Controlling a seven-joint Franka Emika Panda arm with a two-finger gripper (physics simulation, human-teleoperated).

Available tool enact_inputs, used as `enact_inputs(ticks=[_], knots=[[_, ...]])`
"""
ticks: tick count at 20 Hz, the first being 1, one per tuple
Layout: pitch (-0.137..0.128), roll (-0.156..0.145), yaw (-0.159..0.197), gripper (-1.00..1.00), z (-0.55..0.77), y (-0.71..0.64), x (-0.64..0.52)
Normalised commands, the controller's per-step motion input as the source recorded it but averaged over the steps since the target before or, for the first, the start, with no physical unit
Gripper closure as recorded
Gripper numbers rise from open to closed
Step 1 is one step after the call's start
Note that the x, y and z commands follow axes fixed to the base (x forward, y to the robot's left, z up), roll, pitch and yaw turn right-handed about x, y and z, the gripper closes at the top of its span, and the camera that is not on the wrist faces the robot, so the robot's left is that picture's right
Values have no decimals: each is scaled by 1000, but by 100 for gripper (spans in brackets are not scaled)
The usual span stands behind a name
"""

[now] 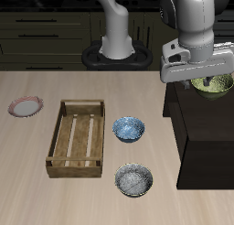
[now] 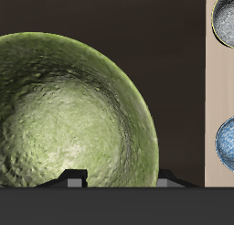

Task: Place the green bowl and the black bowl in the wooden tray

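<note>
Nearest the front edge sits the black bowl (image 1: 133, 180), empty on the table. Farther over lie a pink-rimmed plate (image 1: 26, 107), the wooden tray (image 1: 79, 137), a blue patterned bowl (image 1: 128, 129), then the gripper (image 1: 207, 80) above the green bowl (image 1: 212, 84) on a dark stand (image 1: 203, 128); its grasp cannot be told.
</note>
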Motion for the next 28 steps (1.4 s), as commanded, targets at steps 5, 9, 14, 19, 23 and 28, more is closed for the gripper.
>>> enact_inputs(ticks=[5,9,14,19,23,28], knots=[[-21,36,-37,100,18,-66,-20],[2,-9,-28,100,34,-322,111],[-16,-16,-3,100,85,-322,-6],[-23,-24,19,100,138,-411,-59],[-23,-55,-19,100,191,-711,-75],[-19,-80,-9,100,134,-666,20]])
